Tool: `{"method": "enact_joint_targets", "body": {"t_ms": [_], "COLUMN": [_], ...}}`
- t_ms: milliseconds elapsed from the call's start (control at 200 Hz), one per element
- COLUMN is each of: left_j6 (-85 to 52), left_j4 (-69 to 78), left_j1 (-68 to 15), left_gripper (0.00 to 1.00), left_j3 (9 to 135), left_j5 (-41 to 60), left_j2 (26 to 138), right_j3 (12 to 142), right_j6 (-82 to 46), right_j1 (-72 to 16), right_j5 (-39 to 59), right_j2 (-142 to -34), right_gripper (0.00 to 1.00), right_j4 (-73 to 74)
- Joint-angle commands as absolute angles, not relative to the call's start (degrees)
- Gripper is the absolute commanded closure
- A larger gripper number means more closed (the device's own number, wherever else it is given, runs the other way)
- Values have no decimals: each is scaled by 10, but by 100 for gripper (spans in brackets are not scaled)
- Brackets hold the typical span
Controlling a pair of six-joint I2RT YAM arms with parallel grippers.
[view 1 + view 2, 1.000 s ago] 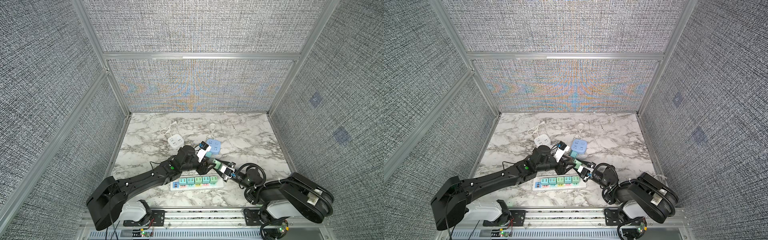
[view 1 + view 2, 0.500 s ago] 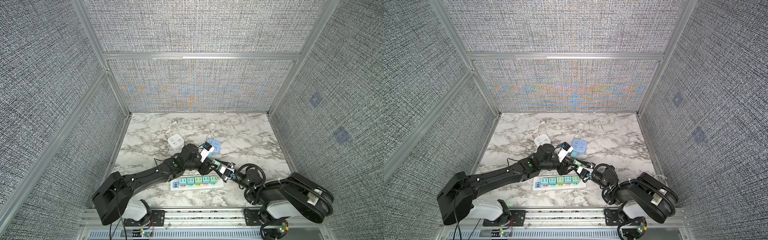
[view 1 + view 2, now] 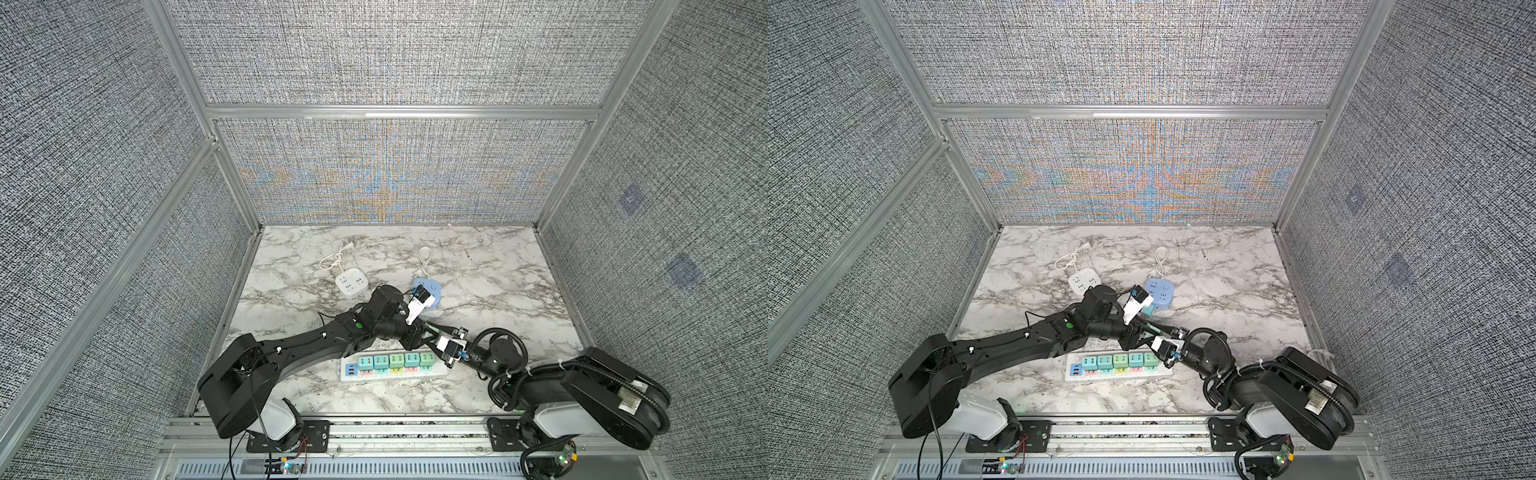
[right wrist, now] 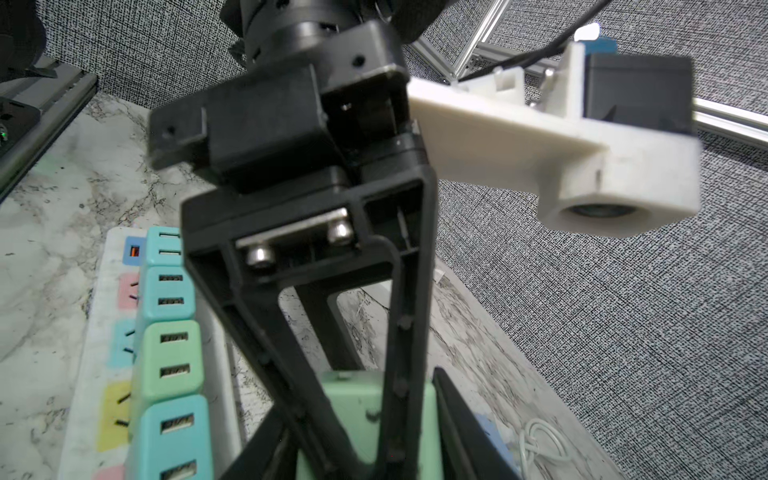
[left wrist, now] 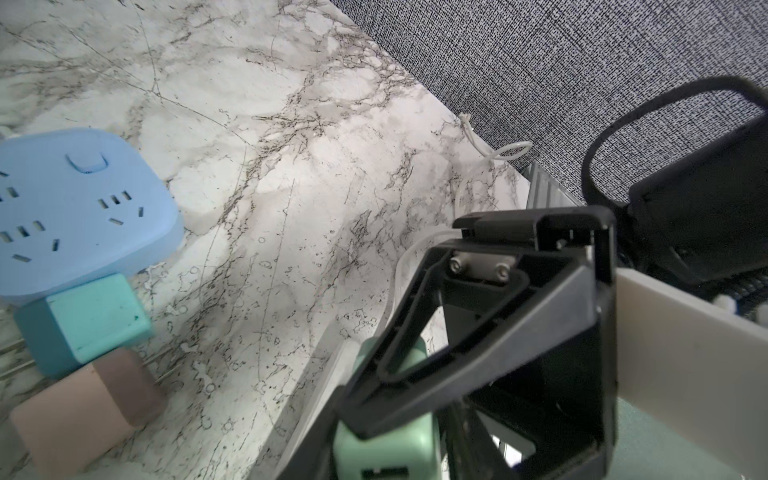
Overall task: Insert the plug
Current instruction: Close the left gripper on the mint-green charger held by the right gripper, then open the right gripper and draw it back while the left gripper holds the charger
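Observation:
A pale green plug [image 4: 353, 411] hangs just above the right end of the white power strip [image 3: 437, 369], where both grippers meet. My right gripper [image 4: 357, 453] is shut on it from the right. From the left, my left gripper [image 5: 386, 457] has its dark fingers pressed on both sides of the same plug [image 5: 390, 449]. In both top views the plug is almost wholly hidden under the two grippers [image 3: 1148, 332]. Several teal and green plugs [image 3: 1121, 360] sit in a row in the strip.
A blue cube socket [image 3: 433, 289] with a teal plug [image 5: 91, 320] and a pink plug [image 5: 83, 407] beside it lies just behind the grippers. A white cube socket [image 3: 351, 283] with a coiled cord lies at the back left. Grey fabric walls close in three sides.
My left arm has moved a little further right towards the right gripper, and its jaws have come around the green plug. The right arm has stayed still.

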State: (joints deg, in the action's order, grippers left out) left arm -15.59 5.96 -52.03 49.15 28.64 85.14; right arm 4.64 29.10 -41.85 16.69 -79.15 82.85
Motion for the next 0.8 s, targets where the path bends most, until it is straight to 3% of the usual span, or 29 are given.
{"method": "enact_joint_targets", "body": {"t_ms": [0, 220, 275, 330, 385, 475, 510, 710, 795], "left_j6": [-140, -105, -102, -102, -101, -100, -97, -71, -20], "left_j4": [44, 5, 8, 13, 19, 23, 22, -2, -25], "left_j1": [-520, -520, -518, -515, -508, -488, -477, -393, -384], "left_gripper": [67, 95, 100, 100, 100, 100, 100, 100, 100], "left_j3": [497, 533, 536, 538, 537, 536, 535, 537, 550], "left_j5": [322, 355, 355, 354, 354, 349, 345, 291, 208], "left_j2": [862, 894, 897, 896, 891, 876, 870, 825, 801], "right_j3": [48, 44, 43, 39, 36, 28, 28, 25, 30], "right_j6": [294, 297, 296, 292, 285, 276, 273, 263, 249], "right_j1": [-419, -420, -420, -421, -421, -421, -421, -421, -421], "right_j5": [162, 158, 156, 151, 144, 133, 128, 104, 64], "right_j2": [-789, -783, -782, -779, -777, -773, -770, -723, -691], "right_gripper": [98, 97, 91, 73, 46, 18, 1, 0, 1], "right_j4": [856, 860, 861, 867, 876, 887, 884, 835, 793]}}
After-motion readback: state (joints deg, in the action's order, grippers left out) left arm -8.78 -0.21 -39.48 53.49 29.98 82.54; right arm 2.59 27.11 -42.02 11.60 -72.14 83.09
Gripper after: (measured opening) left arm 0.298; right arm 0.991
